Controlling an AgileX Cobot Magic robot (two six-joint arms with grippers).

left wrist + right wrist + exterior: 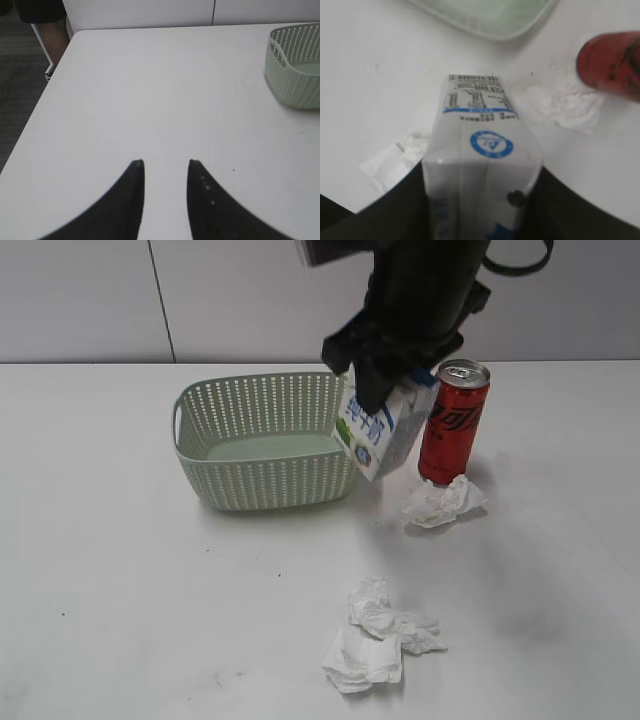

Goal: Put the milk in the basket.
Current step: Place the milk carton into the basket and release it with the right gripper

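Observation:
The milk [375, 435] is a small white carton with blue lettering. My right gripper [385, 380] is shut on it and holds it tilted in the air, just right of the basket's right rim. The right wrist view shows the milk [480, 150] between the jaws [480, 200], with its barcode end pointing down. The basket [260, 440] is pale green, perforated and holds nothing; it also shows in the left wrist view [295, 70] and the right wrist view [490, 20]. My left gripper [165, 162] is open and empty over bare table, far left of the basket.
A tall red soda can [453, 420] stands right of the milk. A crumpled tissue [443, 502] lies at the can's foot, and another crumpled tissue [375, 645] lies near the front. The table's left edge [45, 95] borders dark floor.

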